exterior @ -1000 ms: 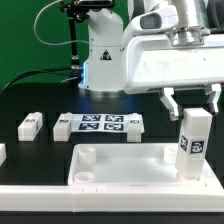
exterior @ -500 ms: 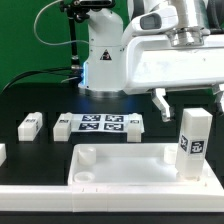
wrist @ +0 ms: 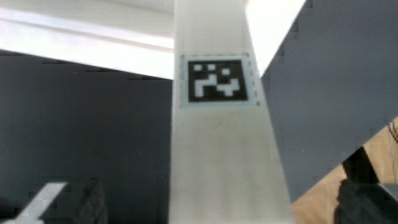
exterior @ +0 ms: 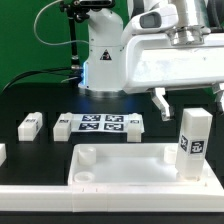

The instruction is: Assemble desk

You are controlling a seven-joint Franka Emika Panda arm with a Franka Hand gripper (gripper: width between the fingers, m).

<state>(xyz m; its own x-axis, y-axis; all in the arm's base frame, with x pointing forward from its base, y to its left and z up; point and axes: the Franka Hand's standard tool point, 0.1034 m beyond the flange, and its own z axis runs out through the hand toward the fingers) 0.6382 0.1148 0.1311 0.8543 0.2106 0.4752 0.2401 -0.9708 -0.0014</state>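
The white tabletop lies upside down at the front, rim up, with round corner sockets. A white square leg with a tag stands upright in its corner socket on the exterior view's right. My gripper hangs just above the leg's top, open, with one finger on each side and neither touching it. In the wrist view the leg runs up the middle, tag facing the camera. My gripper straddles it with clear gaps to both dark fingertips.
The marker board lies behind the tabletop. Loose legs lie at its two ends, another further left, and one at the left edge. A white rail runs along the front. The robot base stands behind.
The fingers have spread wider apart beside the upright leg since one second ago. The leg has stayed standing in its socket. Nothing has moved in the last half second.
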